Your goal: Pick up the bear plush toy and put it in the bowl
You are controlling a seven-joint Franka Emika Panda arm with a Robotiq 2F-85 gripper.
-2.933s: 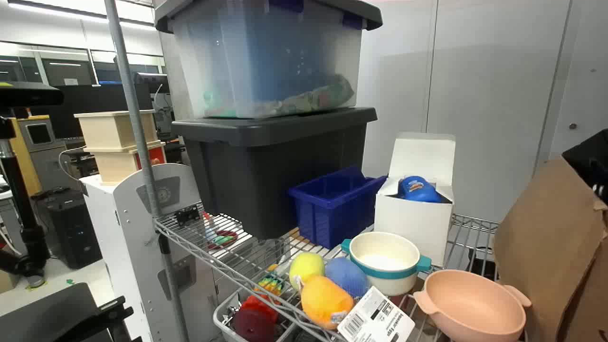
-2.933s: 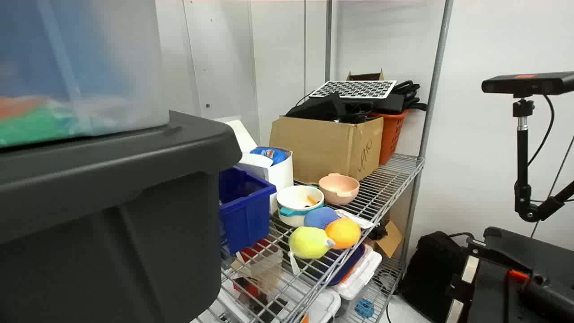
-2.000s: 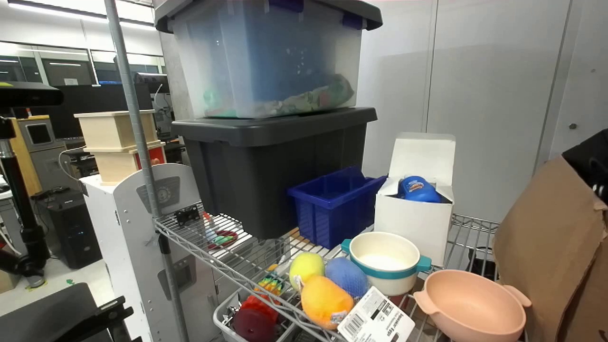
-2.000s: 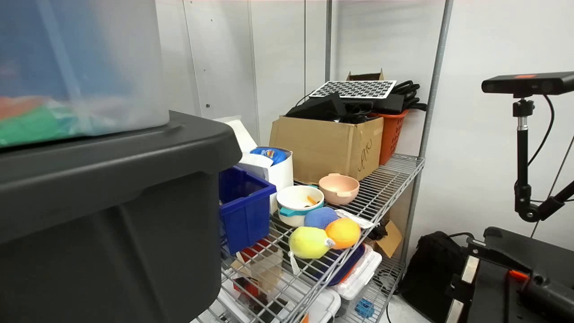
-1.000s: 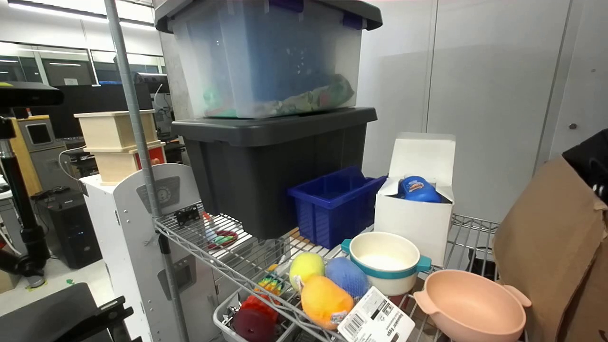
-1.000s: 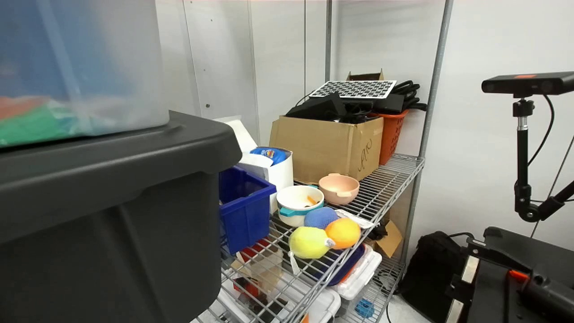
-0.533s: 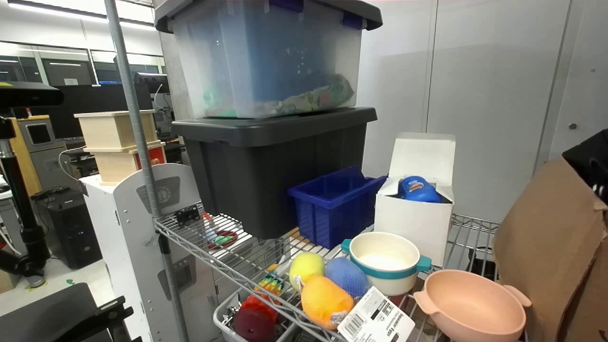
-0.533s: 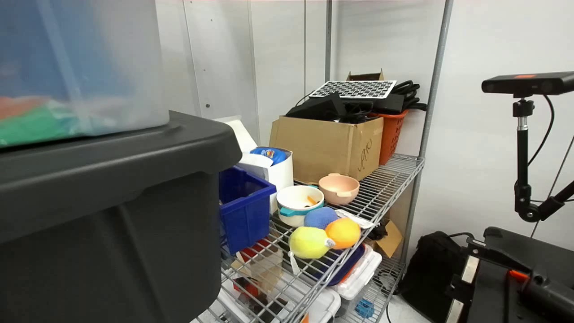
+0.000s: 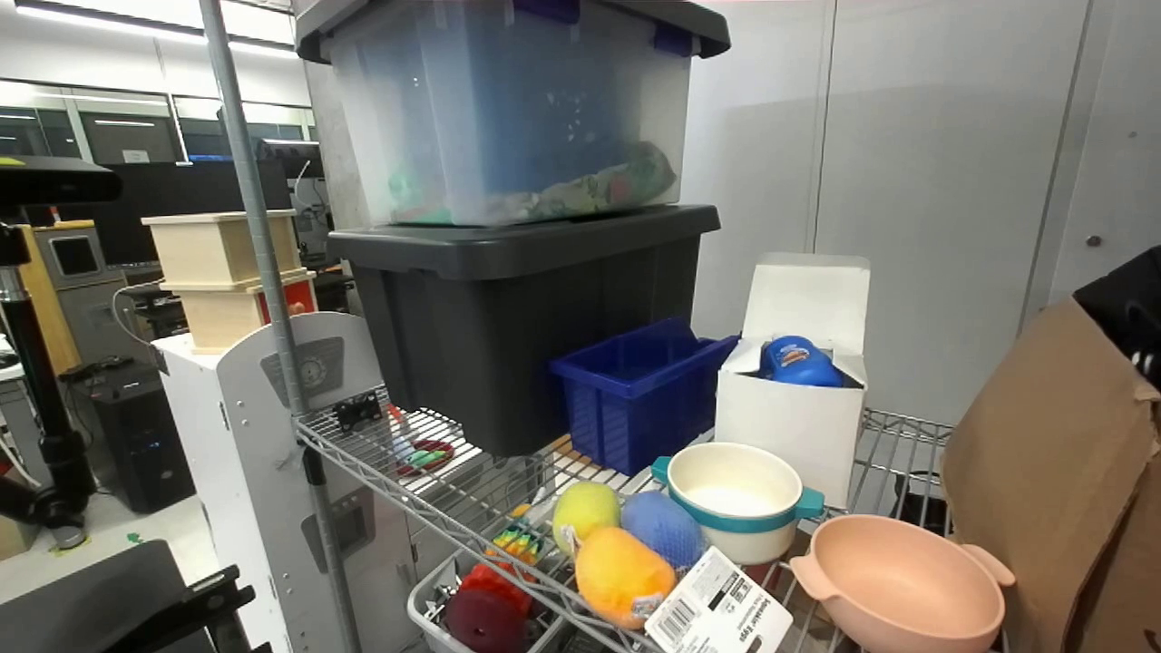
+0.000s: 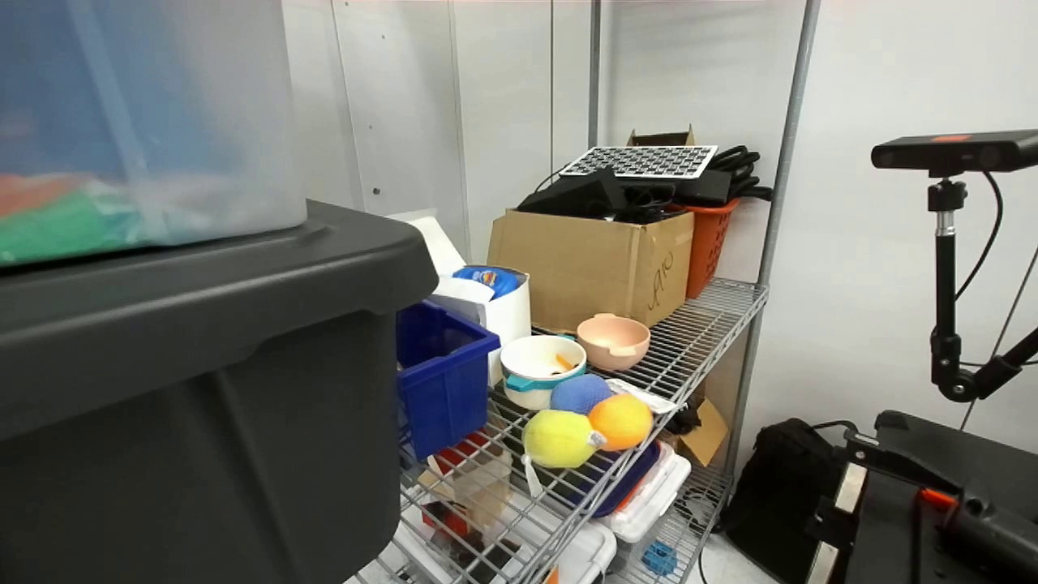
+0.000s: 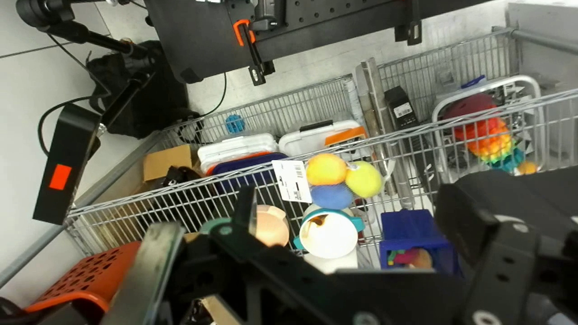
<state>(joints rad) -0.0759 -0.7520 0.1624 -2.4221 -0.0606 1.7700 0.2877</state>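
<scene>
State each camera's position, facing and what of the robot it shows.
An exterior view: beside the dark bin, looking along the wire shelf toward the cardboard box; no robot.
An exterior view: near the salmon-pink bowl, looking across the shelf toward that bin; no robot.
Wrist view: overhead, looking down on shelf and bowl; open fingers show.
Both exterior views share the blue bin.

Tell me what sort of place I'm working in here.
Likely a robotics lab's storage corner: wire shelving, a mounted camera, and a checkered board that resembles a calibration target.
</scene>
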